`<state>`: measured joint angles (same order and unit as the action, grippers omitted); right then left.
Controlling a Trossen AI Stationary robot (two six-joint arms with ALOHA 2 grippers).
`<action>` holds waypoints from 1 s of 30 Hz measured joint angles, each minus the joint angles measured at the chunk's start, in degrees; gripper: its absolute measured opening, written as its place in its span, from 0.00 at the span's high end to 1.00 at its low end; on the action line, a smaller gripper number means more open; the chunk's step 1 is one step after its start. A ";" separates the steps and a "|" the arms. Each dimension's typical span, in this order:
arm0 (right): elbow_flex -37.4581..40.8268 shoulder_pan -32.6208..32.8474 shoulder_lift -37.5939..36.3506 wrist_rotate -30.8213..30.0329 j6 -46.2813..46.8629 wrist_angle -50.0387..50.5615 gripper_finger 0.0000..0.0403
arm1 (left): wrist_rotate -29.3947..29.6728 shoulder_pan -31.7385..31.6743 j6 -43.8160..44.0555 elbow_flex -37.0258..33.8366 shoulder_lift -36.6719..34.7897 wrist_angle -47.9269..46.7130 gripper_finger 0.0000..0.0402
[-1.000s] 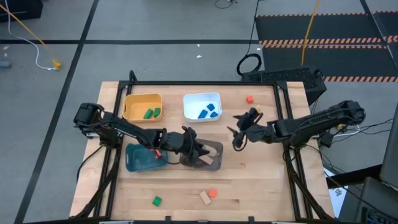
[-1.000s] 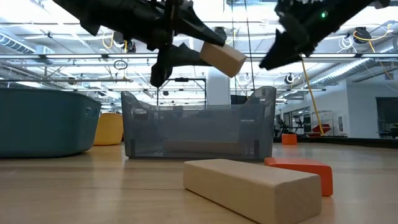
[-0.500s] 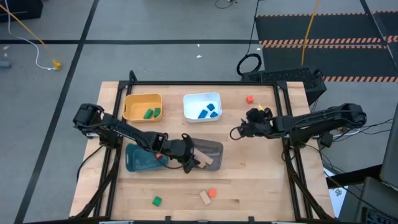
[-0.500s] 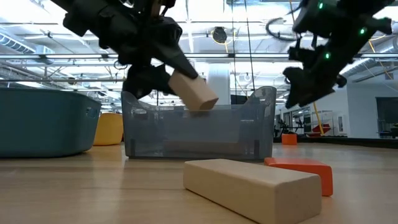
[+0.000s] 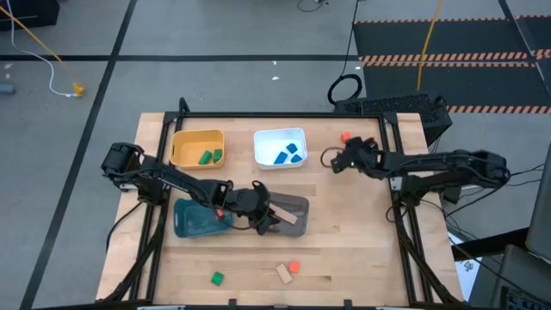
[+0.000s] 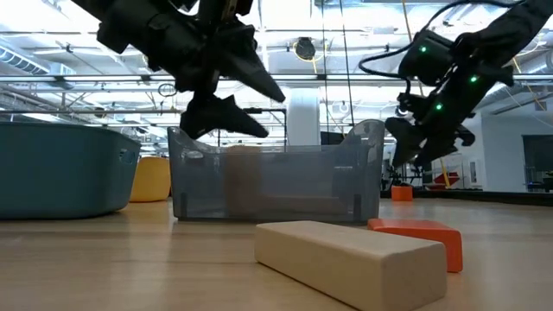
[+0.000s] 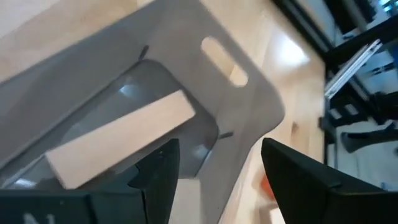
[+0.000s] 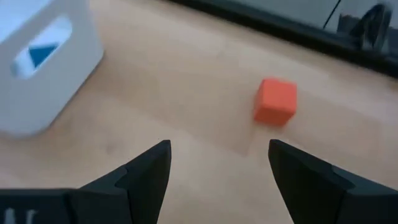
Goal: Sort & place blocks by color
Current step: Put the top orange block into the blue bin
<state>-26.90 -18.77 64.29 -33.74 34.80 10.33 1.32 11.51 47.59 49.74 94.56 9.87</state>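
Left claw (image 5: pixel 269 220) spread wide, empty, above grey bin (image 5: pixel 297 205); tan bar (image 7: pixel 121 138) lies inside. Right claw (image 8: pixel 214 168) wide, empty, near orange cube (image 8: pixel 275 101). Risk: cube skids if fingers land off-centre. Loose on counter (image 5: pixel 362 250): 1 green, 1 tan, 2 orange.

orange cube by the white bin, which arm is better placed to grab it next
Right. Its open hand already faces the orange cube; the left hand is across the table over the grey bin.
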 joint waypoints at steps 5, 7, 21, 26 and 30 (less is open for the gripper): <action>0.13 -8.45 0.00 4.21 -0.97 -3.22 0.35 | -3.40 -0.98 -0.04 0.02 -0.51 4.20 0.47; 0.14 -11.64 0.13 7.64 -1.03 -4.13 0.35 | -5.44 -1.16 -0.04 0.02 -1.28 5.49 0.49; 0.14 -23.76 9.96 17.45 -7.41 -16.69 0.35 | -7.29 -1.38 -8.13 0.09 -9.61 10.73 0.52; 0.14 -25.56 14.65 17.54 -8.68 -19.35 0.35 | -7.29 -1.38 -8.94 0.09 -11.19 10.72 0.51; 0.14 -26.27 17.39 17.55 -8.71 -19.16 0.35 | -7.29 -1.38 -8.92 0.09 -11.06 9.94 0.51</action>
<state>-26.76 -45.04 81.69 -16.19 26.09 -8.84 -5.98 10.13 38.68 49.82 83.50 19.81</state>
